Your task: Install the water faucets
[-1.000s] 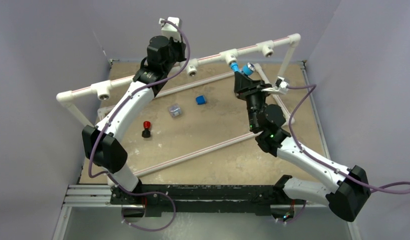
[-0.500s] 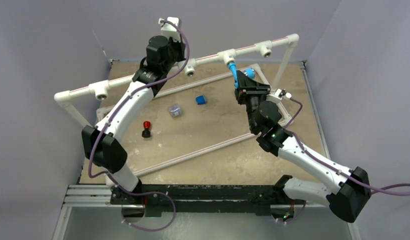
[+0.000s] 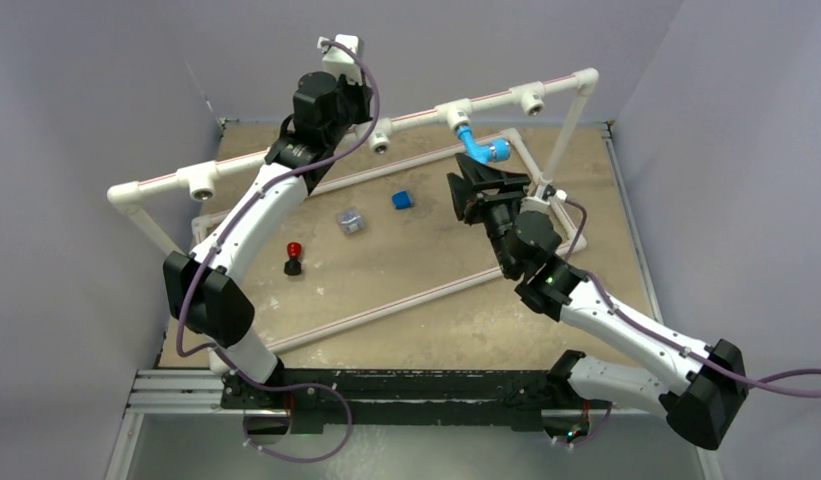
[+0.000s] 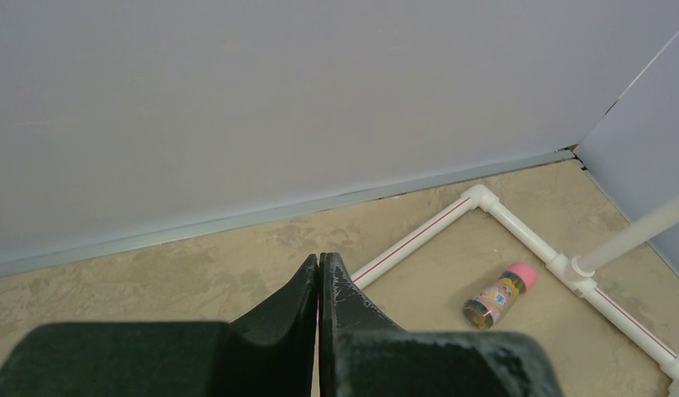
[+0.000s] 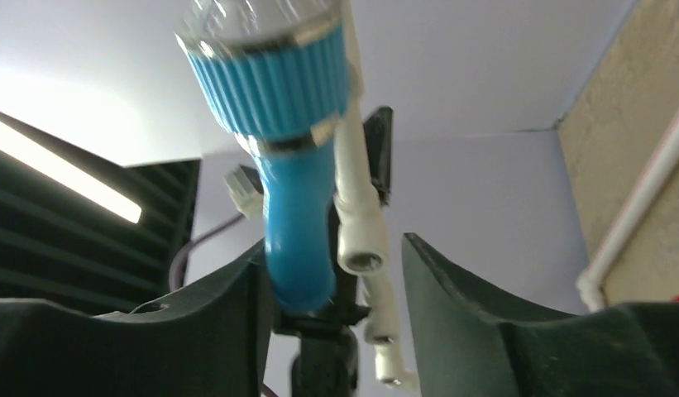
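**Water faucet** (image 3: pixel 478 147): light-blue, hanging from a tee fitting (image 3: pixel 456 112) on the raised pipe rail (image 3: pixel 496 101). Inlet end is up in the socket, knob end points toward the right wall. The right wrist view shows the same faucet (image 5: pixel 296 190) from below, ribbed knob at the top of the frame. Whether it is seated to full depth I cannot tell.

**Right gripper** (image 3: pixel 483 180): released, carrying nothing.
- Jaws stand apart, wider than the faucet body, one on each side of it in the wrist view (image 5: pixel 332 248).
- The body runs close along the finger on the picture's left. I cannot tell whether they touch.
- From overhead the gripper sits just below the faucet.

**Left gripper** (image 4: pixel 319 258): clenched on nothing, fingers pressed together, held up near the rail. Its camera sees the back wall and a brown cylinder with a pink cap (image 4: pixel 499 296) on the table.

**Step in hand (judgement):** let go of the fitted faucet and back off. To do it well, withdraw straight back along the finger axis with the jaws kept wide and no sideways swing. A finger brushing the knob could twist the faucet or lever it out of the socket.

**Edges and room:**
- The rail is overhead and its upright post (image 3: pixel 570 130) stands just to the right, with the side wall close beyond it.
- The floor pipe frame (image 3: pixel 386 309) lies beneath.
- The freest way out looks to be down and toward the table's middle.
- A dark-blue cube (image 3: pixel 403 199) and a small clear box (image 3: pixel 351 220) lie to the left, apart from the gripper.
- A red-capped piece (image 3: pixel 294 258) is well apart.
- The open tee at the right end (image 3: pixel 532 98) has no faucet in it.
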`<move>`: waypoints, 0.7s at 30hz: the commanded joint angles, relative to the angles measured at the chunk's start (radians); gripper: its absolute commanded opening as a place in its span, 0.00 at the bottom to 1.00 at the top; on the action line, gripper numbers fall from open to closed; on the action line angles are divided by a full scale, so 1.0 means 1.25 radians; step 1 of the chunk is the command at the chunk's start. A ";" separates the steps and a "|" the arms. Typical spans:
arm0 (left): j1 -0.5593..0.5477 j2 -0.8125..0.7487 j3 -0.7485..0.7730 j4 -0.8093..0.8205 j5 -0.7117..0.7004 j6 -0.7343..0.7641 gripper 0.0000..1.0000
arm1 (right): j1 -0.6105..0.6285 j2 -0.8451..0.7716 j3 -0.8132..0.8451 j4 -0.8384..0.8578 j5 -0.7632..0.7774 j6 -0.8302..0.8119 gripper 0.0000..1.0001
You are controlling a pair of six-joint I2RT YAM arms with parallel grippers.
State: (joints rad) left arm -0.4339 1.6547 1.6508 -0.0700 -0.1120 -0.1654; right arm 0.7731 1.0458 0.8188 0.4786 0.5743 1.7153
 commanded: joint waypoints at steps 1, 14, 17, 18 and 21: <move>-0.005 0.027 -0.039 -0.094 0.011 -0.006 0.00 | 0.017 -0.039 -0.027 -0.016 -0.048 -0.041 0.66; -0.004 0.039 -0.027 -0.098 0.009 -0.003 0.00 | 0.017 -0.243 -0.107 0.012 0.004 -0.519 0.88; -0.004 0.035 -0.033 -0.094 0.004 0.000 0.00 | 0.017 -0.284 -0.108 0.010 -0.005 -0.707 0.88; -0.004 0.034 -0.033 -0.094 0.005 0.000 0.00 | 0.017 -0.295 -0.106 0.010 -0.009 -0.777 0.88; -0.003 0.033 -0.035 -0.094 0.004 0.001 0.00 | 0.017 -0.312 -0.084 -0.004 -0.045 -1.001 0.87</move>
State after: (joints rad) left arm -0.4339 1.6550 1.6508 -0.0692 -0.1123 -0.1650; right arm 0.7956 0.6804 0.6930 0.4606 0.5533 0.9131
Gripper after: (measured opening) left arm 0.002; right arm 0.878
